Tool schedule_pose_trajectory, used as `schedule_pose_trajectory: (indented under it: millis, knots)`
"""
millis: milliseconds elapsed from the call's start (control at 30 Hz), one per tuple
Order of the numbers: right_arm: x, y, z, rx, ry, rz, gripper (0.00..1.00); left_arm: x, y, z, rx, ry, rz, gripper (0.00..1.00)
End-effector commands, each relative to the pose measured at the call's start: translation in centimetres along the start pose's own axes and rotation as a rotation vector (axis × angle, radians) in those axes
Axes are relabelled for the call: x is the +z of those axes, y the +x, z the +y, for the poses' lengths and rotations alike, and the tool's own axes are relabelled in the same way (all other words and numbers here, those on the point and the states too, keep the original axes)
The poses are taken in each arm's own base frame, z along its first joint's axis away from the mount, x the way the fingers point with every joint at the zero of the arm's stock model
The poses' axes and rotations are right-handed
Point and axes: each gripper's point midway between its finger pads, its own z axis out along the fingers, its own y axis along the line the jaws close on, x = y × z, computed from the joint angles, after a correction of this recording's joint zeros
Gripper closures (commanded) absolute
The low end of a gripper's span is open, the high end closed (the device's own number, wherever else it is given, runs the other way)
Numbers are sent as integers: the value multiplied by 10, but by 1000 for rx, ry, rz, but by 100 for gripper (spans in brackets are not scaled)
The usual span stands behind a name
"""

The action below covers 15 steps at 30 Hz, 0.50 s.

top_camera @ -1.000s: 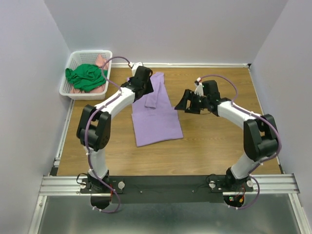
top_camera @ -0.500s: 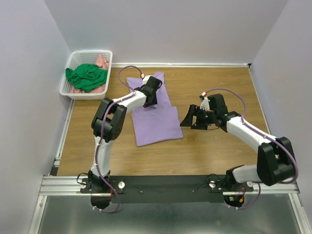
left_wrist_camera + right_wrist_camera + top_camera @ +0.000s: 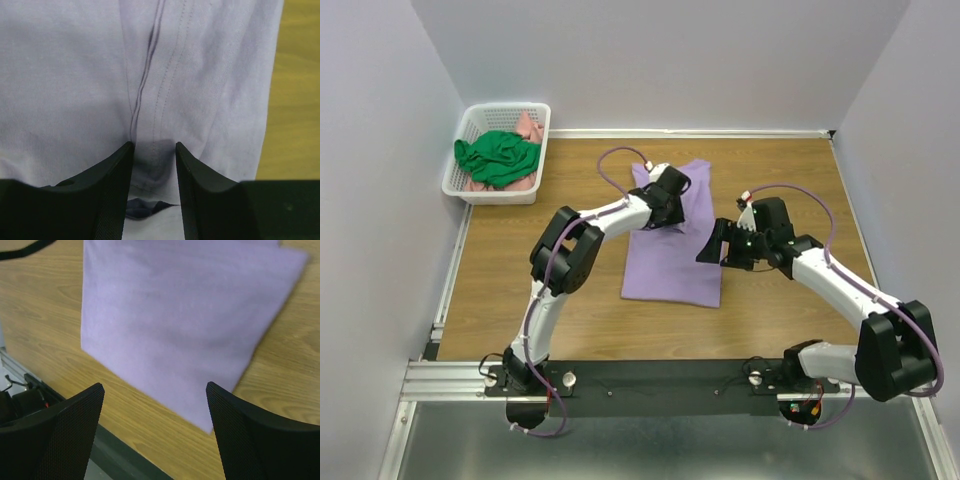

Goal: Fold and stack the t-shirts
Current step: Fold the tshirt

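Observation:
A purple t-shirt [image 3: 670, 265], partly folded, lies flat on the wooden table at the centre. My left gripper [image 3: 674, 200] is on its far part and is opening to release a pinch of the fabric; in the left wrist view the cloth [image 3: 75, 75] bunches between the jaws of that gripper [image 3: 154, 150]. My right gripper [image 3: 716, 246] is open and empty, hovering at the shirt's right edge. In the right wrist view the gripper [image 3: 155, 395] is above the shirt's near corner [image 3: 175, 315].
A white basket [image 3: 470, 125] stands at the far left and holds a green t-shirt [image 3: 498, 158] and a pink one [image 3: 525, 127]. Walls close off the left, back and right. A metal rail [image 3: 650, 375] runs along the near edge.
My left gripper has moved to the right and dragged the purple t-shirt with it toward the table's centre. My right gripper has shifted slightly nearer, staying open at the shirt's right edge.

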Motion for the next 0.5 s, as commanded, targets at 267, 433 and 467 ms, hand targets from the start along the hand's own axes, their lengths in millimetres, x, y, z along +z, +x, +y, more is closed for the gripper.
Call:
schedule_pose_trajectory:
  millis: [267, 433, 467]
  knots:
    - [-15, 19, -31, 90, 171, -18, 10, -62, -35, -13, -61, 12, -77, 33]
    - [-8, 36, -41, 119, 198, 49, 18, -108, -43, 8, -17, -20, -130, 32]
    - [-5, 37, -43, 118, 202, 60, 21, -126, -48, 11, -20, -13, -154, 33]
